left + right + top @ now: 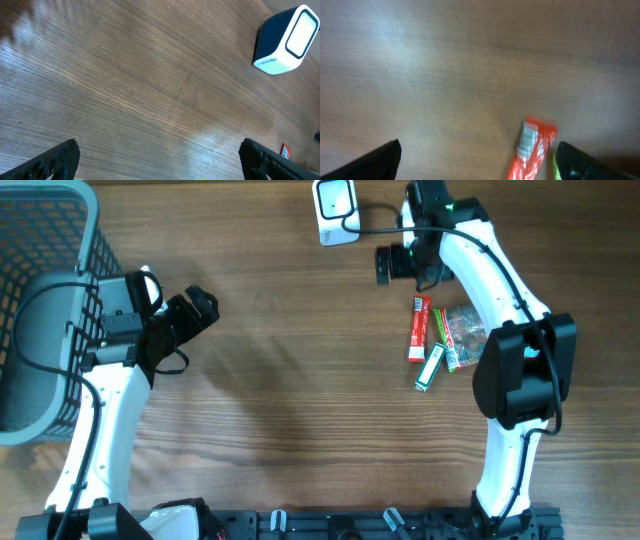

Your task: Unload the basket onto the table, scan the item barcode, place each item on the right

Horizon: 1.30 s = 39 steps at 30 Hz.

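The barcode scanner point(335, 210), a white box with a dark face, stands at the table's far edge; the left wrist view shows the scanner point(285, 40) at upper right. A red packet point(419, 330) lies flat right of centre, its white barcode label up. In the right wrist view the red packet point(532, 150) lies low and right, just inside the right finger. My right gripper point(400, 265) hangs open above the table between scanner and packet, holding nothing; its jaws point(477, 162) stand wide. My left gripper point(195, 310) is open and empty over bare wood point(160, 165).
A green-and-white stick point(431, 365) and a colourful foil packet point(463, 335) lie beside the red packet. A grey mesh basket point(95, 240) fills the far left corner, next to the left arm. A black cable runs from the right gripper back along the right arm.
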Tool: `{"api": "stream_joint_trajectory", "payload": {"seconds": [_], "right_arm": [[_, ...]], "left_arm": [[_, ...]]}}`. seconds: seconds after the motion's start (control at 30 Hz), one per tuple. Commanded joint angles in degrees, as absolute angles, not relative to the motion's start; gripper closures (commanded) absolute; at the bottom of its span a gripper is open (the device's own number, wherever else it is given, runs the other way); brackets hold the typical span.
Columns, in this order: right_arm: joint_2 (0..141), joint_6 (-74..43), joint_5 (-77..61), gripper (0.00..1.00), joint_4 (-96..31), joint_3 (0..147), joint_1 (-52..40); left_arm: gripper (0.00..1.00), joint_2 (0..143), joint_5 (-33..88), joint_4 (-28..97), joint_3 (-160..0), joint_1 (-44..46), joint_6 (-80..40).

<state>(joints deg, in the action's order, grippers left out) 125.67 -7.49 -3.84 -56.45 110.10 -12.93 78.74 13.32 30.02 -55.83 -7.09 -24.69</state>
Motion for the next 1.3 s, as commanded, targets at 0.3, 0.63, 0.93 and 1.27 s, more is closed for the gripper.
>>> {"api": "stream_joint_trajectory", "payload": {"seconds": [0.3, 0.63, 0.93, 1.27], "right_arm": [[124.3, -7.5, -4.2, 0.0, -38.0, 111.0, -12.7], [124.3, -7.5, -4.2, 0.0, -38.0, 111.0, -12.7], [119.4, -7.5, -4.2, 0.0, -38.2, 111.0, -12.8], [95.0, -7.5, -4.2, 0.0, -38.2, 111.0, -13.0]], "left_arm": [[0.0, 78.9, 13.4, 29.9, -55.8, -7.3, -24.2], [0.0, 78.9, 13.4, 29.9, -55.8, -7.3, -24.2], [0.0, 78.9, 13.4, 29.9, -55.8, -7.3, -24.2], [0.0, 78.9, 13.4, 29.9, -55.8, -7.3, -24.2]]}}
